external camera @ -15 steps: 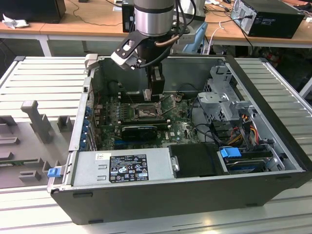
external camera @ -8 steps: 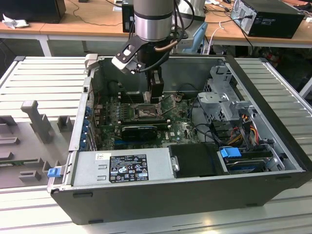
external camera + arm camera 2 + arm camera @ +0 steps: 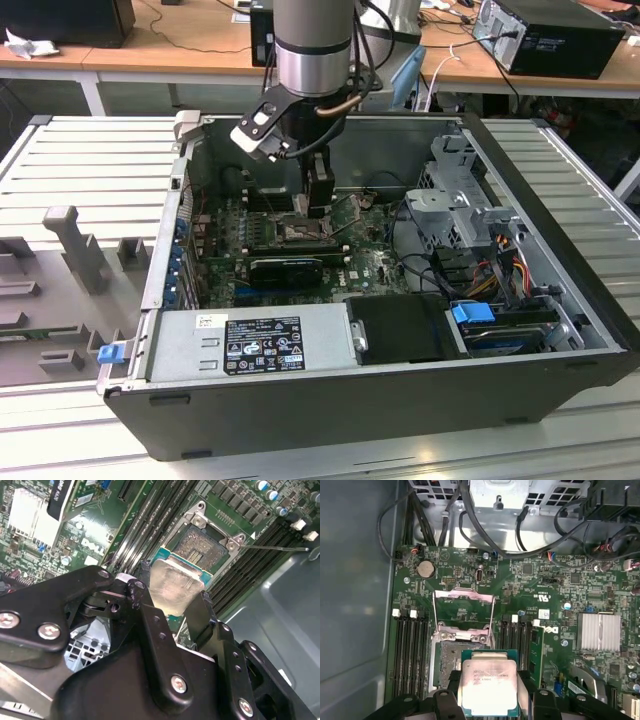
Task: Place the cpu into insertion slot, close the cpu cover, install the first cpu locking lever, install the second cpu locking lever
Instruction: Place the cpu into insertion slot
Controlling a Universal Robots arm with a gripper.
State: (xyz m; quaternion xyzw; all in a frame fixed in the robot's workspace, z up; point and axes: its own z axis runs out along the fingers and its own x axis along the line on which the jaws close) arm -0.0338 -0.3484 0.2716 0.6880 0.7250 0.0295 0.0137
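1. My hand (image 3: pixel 489 679) is clenched on the cpu (image 3: pixel 489 700), with a finger on each of two opposite edges.
2. The cpu hangs low inside the computer case (image 3: pixel 420 405). It overlaps one corner of the insertion slot (image 3: pixel 445 662) and is not squared over it, so I judge it unseated.
3. The cpu cover (image 3: pixel 464 595) stands open and the locking levers (image 3: pixel 493 615) are swung free, so none of the four steps is done.
4. The cpu is a thin, flat square with a dull, smudged silvery lid and a green rim.
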